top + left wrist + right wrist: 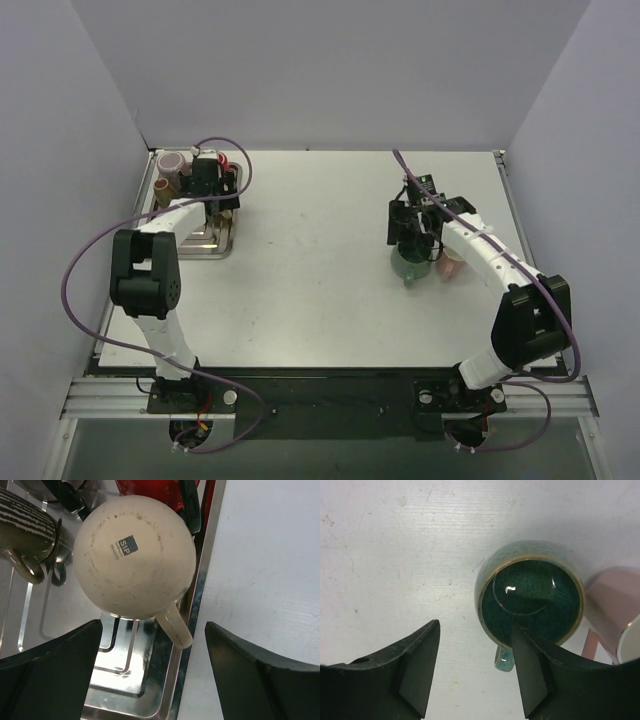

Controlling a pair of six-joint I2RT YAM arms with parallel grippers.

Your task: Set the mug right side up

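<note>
1. Cream mug point(134, 555) stands bottom up inside the metal tray point(145, 685), close to the tray's rim on the side of the bare desk point(310, 280). Its printed base faces up and its handle slants toward that rim.
2. Left hand point(155, 645) hangs above the tray over the cream mug, fingers spread wide, gripping nothing.
3. Striped mug point(22, 527) lies deeper in the tray on the side away from that rim. A red mug point(150, 492) sits at the tray's far end, just beyond the cream mug.
4. Green mug point(532, 592) stands mouth up on the desk, well apart from the tray, on the right arm's side.
5. Right hand point(475, 645) is over the green mug, fingers spread; the handle shows between them, and one finger overlaps the rim.
6. Pink mug point(610, 610) is just beside the green mug, on the side away from the tray. Whether they touch I cannot tell.
</note>
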